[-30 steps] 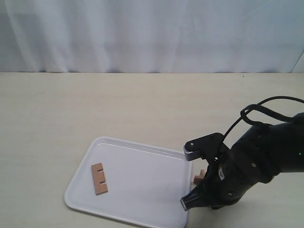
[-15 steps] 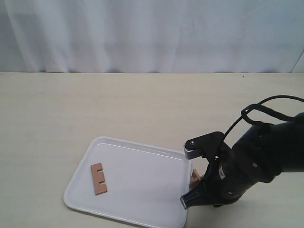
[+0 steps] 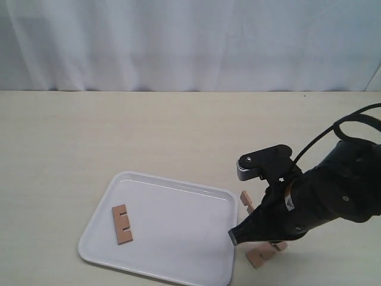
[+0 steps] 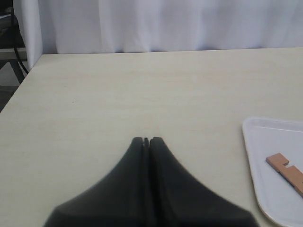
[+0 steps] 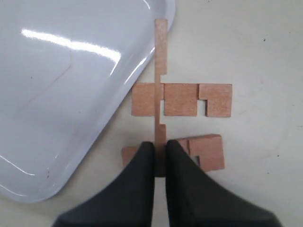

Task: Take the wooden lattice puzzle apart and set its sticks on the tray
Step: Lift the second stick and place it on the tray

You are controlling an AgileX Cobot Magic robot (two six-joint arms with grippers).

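The wooden lattice puzzle (image 5: 181, 100) is reduced to three sticks, two of them on the table just off the tray's (image 5: 71, 104) rounded corner. One thin stick (image 5: 161, 56) is held up on edge, and two flat notched sticks (image 5: 201, 150) lie beneath it. My right gripper (image 5: 160, 152) is shut on the near end of the edge-on stick. In the exterior view the puzzle's ends (image 3: 265, 255) stick out from under the right arm (image 3: 309, 202). A single stick (image 3: 122, 224) lies flat on the white tray (image 3: 178, 205). My left gripper (image 4: 146, 140) is shut on nothing, over bare table.
The tabletop (image 3: 149, 131) is pale wood with a white curtain (image 3: 190, 42) behind it. In the left wrist view the tray's rim (image 4: 248, 142) and the stick on it (image 4: 286, 169) show at one side. A black cable (image 3: 351, 122) loops above the right arm.
The right arm has lifted, so more of the puzzle's sticks now show beside the tray. The tray has slid slightly to the left.
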